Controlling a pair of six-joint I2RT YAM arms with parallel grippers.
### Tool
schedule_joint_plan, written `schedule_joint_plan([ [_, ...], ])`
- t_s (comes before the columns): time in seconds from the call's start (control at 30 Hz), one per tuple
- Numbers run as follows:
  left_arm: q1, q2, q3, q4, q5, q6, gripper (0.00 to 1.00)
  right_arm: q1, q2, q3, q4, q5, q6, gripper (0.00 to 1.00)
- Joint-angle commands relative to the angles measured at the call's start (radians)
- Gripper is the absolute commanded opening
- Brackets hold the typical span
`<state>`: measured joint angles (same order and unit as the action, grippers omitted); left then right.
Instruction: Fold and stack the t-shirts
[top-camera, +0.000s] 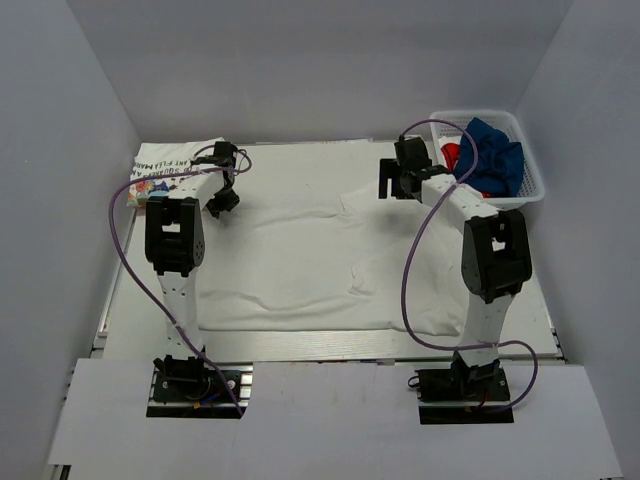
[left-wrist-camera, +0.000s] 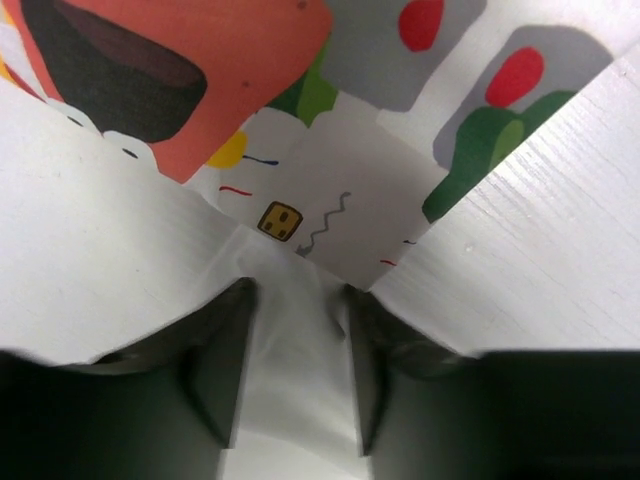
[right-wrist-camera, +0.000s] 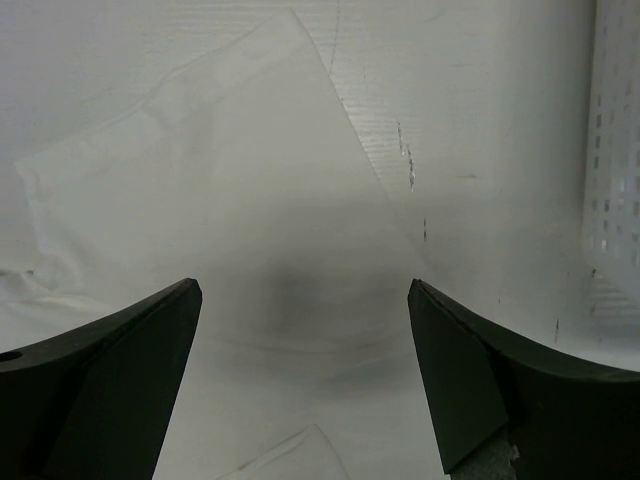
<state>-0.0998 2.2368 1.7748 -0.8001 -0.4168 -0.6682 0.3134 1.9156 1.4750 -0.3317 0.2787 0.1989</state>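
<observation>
Left arm (top-camera: 176, 238) extended, jaws half-parted; right arm (top-camera: 492, 252) extended, jaws wide.

Overhead camera looks down; wrist cameras (close) face t-shirts (top-camera: 300, 260).

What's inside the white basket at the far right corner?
A navy blue t-shirt fills most of the basket, with some red cloth at its left. Anything beneath them is covered.

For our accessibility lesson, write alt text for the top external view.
A plain white cloth t-shirt lies spread across the table under the open right gripper. A folded white t-shirt with colourful print sits at the far left by the left gripper; a white plastic lattice basket at far right holds navy blue cloth and red cloth.
</observation>
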Motion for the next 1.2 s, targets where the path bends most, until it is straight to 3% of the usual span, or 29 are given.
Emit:
schedule_joint_plan([
  [0.0,0.008,0.007,-0.015,0.008,-0.007,0.001,0.49,-0.011,0.066,0.09,0.04,0.002,-0.013,0.9],
  [0.17,-0.001,-0.025,-0.07,0.044,0.016,0.021,0.17,-0.019,0.215,0.27,0.053,-0.01,-0.018,0.9],
  [0.3,-0.001,-0.034,-0.071,0.033,0.016,0.021,0.0,-0.023,0.392,0.428,0.025,0.008,-0.023,0.9],
  [0.43,-0.001,-0.054,-0.092,0.022,0.006,0.021,0.0,-0.025,0.497,0.58,0.017,-0.007,-0.029,0.9],
  [0.63,-0.001,-0.075,-0.115,0.033,0.006,0.03,0.0,-0.019,0.579,0.64,0.011,-0.029,0.003,0.88],
  [0.67,-0.001,-0.075,-0.115,0.033,0.006,0.03,0.0,-0.02,0.585,0.637,-0.01,-0.027,0.011,0.85],
  [0.8,-0.001,-0.095,-0.115,0.033,-0.004,0.03,0.0,-0.011,0.551,0.535,-0.03,-0.001,0.017,0.47],
  [0.83,-0.011,-0.095,-0.115,0.033,-0.004,0.03,0.0,-0.011,0.516,0.518,-0.023,0.005,0.014,0.27],
  [0.93,-0.011,-0.105,-0.115,0.033,-0.004,0.03,0.0,-0.005,0.462,0.43,0.003,0.025,0.007,0.0],
  [1.07,-0.011,-0.129,-0.124,0.021,0.006,0.039,0.0,0.003,0.372,0.387,0.033,-0.015,-0.061,0.0],
  [1.17,-0.02,-0.198,-0.19,0.044,0.015,0.039,0.0,0.024,0.258,0.241,0.043,0.011,-0.099,0.0],
])
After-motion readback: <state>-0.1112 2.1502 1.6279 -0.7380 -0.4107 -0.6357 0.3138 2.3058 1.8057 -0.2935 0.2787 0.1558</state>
